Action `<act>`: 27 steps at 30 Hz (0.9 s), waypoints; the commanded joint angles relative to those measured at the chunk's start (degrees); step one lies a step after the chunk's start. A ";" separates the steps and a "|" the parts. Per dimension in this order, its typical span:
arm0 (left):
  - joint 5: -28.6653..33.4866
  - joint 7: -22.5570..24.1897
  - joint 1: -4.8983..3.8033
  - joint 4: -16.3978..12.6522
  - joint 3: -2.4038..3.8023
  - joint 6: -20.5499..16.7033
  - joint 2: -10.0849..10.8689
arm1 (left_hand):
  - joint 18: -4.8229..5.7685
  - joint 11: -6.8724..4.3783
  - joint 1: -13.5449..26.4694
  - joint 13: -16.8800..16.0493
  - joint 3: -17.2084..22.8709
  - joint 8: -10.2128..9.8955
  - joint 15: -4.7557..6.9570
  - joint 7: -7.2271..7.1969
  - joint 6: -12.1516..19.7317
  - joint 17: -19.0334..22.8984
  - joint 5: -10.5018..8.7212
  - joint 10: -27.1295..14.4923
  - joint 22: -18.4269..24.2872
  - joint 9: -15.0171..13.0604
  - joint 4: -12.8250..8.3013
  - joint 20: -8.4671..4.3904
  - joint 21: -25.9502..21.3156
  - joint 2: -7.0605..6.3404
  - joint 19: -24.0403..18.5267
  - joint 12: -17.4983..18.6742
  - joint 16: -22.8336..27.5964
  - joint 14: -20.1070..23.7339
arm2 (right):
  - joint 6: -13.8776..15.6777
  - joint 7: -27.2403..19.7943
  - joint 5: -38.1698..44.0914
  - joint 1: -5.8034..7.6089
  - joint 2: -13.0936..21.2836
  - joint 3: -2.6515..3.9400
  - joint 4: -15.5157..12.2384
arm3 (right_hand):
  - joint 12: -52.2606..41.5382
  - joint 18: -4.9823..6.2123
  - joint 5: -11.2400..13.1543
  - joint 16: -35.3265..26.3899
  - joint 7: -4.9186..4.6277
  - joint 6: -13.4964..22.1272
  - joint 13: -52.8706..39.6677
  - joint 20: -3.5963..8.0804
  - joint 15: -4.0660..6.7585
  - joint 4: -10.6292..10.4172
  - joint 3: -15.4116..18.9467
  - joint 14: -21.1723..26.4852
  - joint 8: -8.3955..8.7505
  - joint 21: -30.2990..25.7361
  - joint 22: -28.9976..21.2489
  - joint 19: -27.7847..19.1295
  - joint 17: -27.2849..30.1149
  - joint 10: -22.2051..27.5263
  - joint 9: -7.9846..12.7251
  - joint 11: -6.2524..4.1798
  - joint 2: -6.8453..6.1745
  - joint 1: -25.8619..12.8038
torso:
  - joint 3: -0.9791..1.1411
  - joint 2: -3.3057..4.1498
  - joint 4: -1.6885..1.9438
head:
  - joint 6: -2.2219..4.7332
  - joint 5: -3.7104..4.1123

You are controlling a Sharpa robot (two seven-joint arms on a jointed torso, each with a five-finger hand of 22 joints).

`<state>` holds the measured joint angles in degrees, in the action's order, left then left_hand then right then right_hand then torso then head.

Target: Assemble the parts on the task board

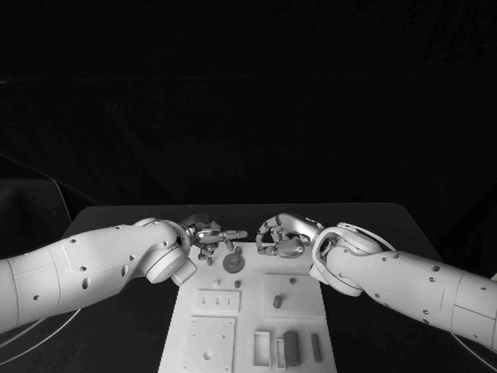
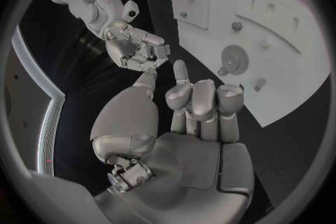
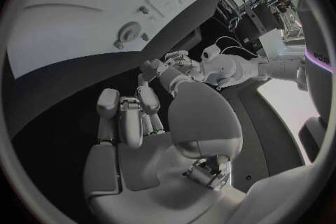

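Both my hands sit at the far end of the white rectangular task board (image 1: pixel 215 326), which lies mid-table on the black table (image 1: pixel 126 221) and is cut off at the near edge of the head view. My silver left hand (image 1: pixel 207 234) is just left of the board's far end, fingers curled in together with the thumb stuck out toward the right; from the left wrist view nothing shows between the fingers (image 2: pixel 203 102), so closed on nothing. My silver right hand (image 1: pixel 280 235) is just right of it, fingers bunched. Something small may be pinched there, but it's too dark and small to say: cannot tell if it holds anything.

The two hands are near each other, apart, with a gap between them.

Small grey round gear-like part (image 1: pixel 234 263) lies on the board's far end, just near of the hands. A small grey peg (image 1: pixel 278 301) stands mid-board, and dark grey upright blocks (image 1: pixel 291 346) stand at the near end. Other recesses and small parts are hard to make out.

No readable writing on the board; a few letters at the right wrist view's rim are cut off and illegible.
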<state>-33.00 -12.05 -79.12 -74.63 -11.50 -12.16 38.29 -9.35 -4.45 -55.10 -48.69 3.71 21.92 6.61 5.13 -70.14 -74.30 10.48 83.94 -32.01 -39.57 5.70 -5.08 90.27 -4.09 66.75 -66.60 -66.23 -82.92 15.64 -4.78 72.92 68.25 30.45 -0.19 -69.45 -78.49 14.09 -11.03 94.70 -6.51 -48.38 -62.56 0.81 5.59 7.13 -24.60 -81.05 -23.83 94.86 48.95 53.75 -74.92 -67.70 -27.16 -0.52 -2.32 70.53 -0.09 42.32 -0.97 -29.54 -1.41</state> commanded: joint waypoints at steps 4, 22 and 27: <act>6.54 -5.64 -0.25 -1.01 -0.03 -1.03 -0.38 | -5.03 -1.09 -4.64 -3.93 -0.46 -0.36 0.51 0.50 0.70 -2.99 0.04 -1.02 -1.71 -1.06 -1.72 -0.05 4.04 -0.31 1.70 -5.22 -5.33 -1.84 | -3.59 1.16 0.61 -0.01 -1.75 -0.01 1.09 | -0.39 0.65 -0.18 2.16 -1.69 -2.27 0.08 -0.04 0.00 0.00 -0.07 0.11 -0.20 4.36 0.06 0.33 -3.83 -0.05 -0.07 -0.46 -0.42 -0.13 | -0.01 -0.49 -0.09 | -0.10 0.03; 4.24 -5.55 -0.25 -2.15 -0.04 -2.18 -0.82 | -5.54 -0.93 -5.30 -5.53 -2.56 -2.59 0.49 1.65 4.32 -3.57 -0.02 -2.55 -2.19 -0.56 -1.87 0.26 5.39 -3.29 1.35 -6.84 -7.32 -1.28 | -4.55 1.75 0.61 -0.02 -3.30 -0.04 1.08 | -0.40 0.65 -0.15 2.17 -1.79 -2.40 0.11 -0.06 0.00 -0.15 0.04 0.08 -0.20 4.39 0.06 0.37 -3.81 -0.06 -0.08 -0.48 -0.56 -0.38 | 0.09 -0.16 -0.10 | -0.19 0.11; 1.61 -6.91 -0.25 -2.17 -0.05 -1.83 -1.20 | -5.65 -0.88 -5.12 -5.79 -3.16 -3.55 0.47 2.06 6.01 -3.52 0.01 -3.07 -2.20 -0.12 -1.54 0.34 5.51 -3.39 1.04 -7.02 -7.54 -0.88 | -4.49 1.71 0.61 -0.02 -3.45 -0.04 0.87 | -0.40 0.65 -0.15 2.19 -1.80 -2.42 0.11 -0.06 0.00 -0.17 0.05 0.03 -0.20 4.39 0.06 0.37 -3.86 -0.06 -0.08 -0.48 -0.57 -0.41 | 0.12 -0.17 -0.06 | -0.34 0.17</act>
<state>-29.02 -17.88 -79.30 -76.64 -11.57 -13.82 37.28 -10.55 -5.33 -60.30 -54.41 0.77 18.60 7.06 4.79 -66.91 -74.94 10.48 81.15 -34.13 -39.74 4.18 -4.80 94.94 -6.94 67.89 -73.40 -73.40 -83.83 12.09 -3.08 73.04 68.24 27.15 -0.24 -68.41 -78.72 14.11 -11.03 94.70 -6.38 -48.52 -62.51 0.80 5.57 7.13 -24.60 -81.04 -23.63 94.86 48.93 53.74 -74.91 -67.59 -27.18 -0.62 -2.58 70.28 0.01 42.14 -1.04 -29.82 -1.27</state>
